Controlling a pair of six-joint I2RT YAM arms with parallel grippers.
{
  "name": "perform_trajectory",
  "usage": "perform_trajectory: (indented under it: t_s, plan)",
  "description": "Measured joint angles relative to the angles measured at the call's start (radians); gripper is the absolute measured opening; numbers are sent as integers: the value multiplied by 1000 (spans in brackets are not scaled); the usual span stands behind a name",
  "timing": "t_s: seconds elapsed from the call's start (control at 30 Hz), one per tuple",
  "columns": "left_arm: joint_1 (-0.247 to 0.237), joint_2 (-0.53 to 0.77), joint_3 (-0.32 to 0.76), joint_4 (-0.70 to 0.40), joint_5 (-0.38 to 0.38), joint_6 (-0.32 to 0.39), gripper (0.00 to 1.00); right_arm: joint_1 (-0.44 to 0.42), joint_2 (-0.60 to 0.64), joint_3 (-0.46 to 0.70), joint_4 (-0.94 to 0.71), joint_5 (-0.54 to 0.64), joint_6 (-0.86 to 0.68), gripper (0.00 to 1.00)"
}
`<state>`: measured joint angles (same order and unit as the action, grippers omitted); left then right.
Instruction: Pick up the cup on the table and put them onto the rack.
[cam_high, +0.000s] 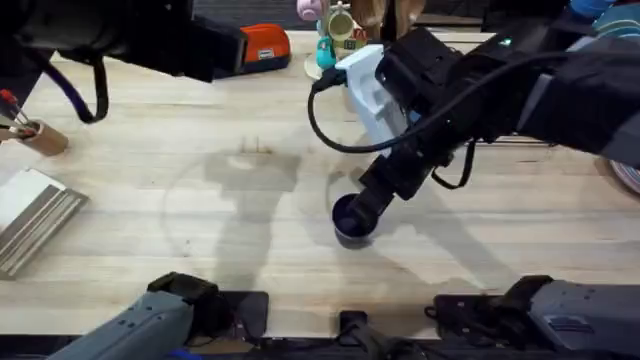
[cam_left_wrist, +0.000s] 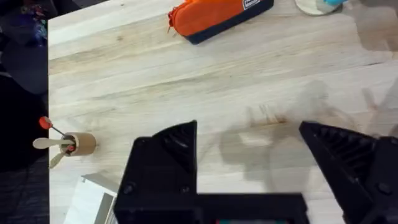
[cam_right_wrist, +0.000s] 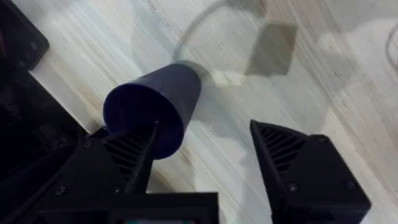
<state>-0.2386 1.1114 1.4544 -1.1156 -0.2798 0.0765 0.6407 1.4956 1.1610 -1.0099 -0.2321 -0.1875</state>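
right gripper: fingers parted wide, nothing clamped; one black finger overlaps the navy cup's rim, the other stands clear of it, so this looks like lining up for a grasp.
navy cup: upright on the surface, mouth up, directly under the right gripper; the task's thing, not yet lifted.
left gripper: released, fingers spread over bare wood far left of the navy cup, probably kept out of the right arm's way.
orange case: well beyond the navy cup, toward the far edge.
wooden holder: far left of the navy cup, standing upright.
rack: cannot make it out.
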Motion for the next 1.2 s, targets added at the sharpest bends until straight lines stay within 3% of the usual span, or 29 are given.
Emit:
perform_trajectory:
  t_s: [0.33, 0.53, 0.73, 1.2]
  plan:
    - [0, 0, 0, 0, 0, 1, 993, 1, 5, -2, 0, 0, 12, 831]
    - [0, 0, 0, 0, 0, 3, 993, 1, 41, -6, 1, 0, 19, 708]
    - [0, 0, 0, 0, 0, 3, 993, 1, 43, -8, 0, 0, 28, 62]
    - [0, 0, 0, 0, 0, 3, 992, -3, 8, 33, -74, 0, 61, 32]
